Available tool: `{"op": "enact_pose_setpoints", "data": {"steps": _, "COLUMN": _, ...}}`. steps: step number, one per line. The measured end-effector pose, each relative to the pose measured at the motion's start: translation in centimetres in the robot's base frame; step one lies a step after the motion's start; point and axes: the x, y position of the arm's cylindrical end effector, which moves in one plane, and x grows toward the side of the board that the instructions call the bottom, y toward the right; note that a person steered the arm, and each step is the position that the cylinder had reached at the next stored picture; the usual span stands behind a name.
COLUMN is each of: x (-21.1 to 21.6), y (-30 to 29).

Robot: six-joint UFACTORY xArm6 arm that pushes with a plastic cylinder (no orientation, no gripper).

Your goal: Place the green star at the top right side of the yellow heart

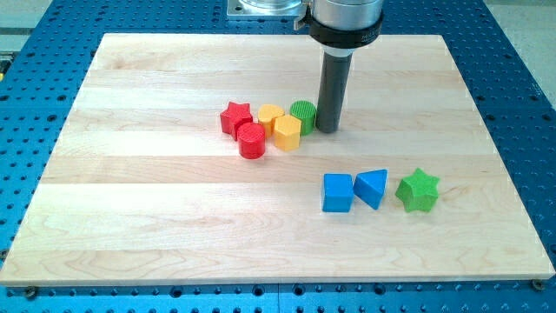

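Note:
The green star (418, 189) lies at the view's lower right, right of a blue triangle (372, 187) and a blue cube (337, 192). The yellow heart (270, 115) sits in a cluster near the middle, between a red star (235, 117) on its left and a green cylinder (302, 114) on its right. A yellow hexagon (287, 133) and a red cylinder (252, 140) lie just below it. My tip (327, 129) stands right beside the green cylinder's right side, far up and left of the green star.
The wooden board (156, 226) lies on a blue perforated table (530, 104). The arm's mount stands at the view's top centre.

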Motion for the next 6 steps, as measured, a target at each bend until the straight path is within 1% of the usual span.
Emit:
{"op": "enact_pose_setpoints", "data": {"steps": 1, "x": 0.0, "y": 0.9}}
{"op": "enact_pose_setpoints", "data": {"steps": 2, "x": 2.3, "y": 10.4}}
{"op": "enact_pose_setpoints", "data": {"steps": 3, "x": 9.2, "y": 15.4}}
{"op": "enact_pose_setpoints", "data": {"steps": 4, "x": 13.3, "y": 11.8}}
{"op": "enact_pose_setpoints", "data": {"steps": 5, "x": 13.0, "y": 7.6}}
{"op": "enact_pose_setpoints", "data": {"steps": 6, "x": 12.2, "y": 4.7}}
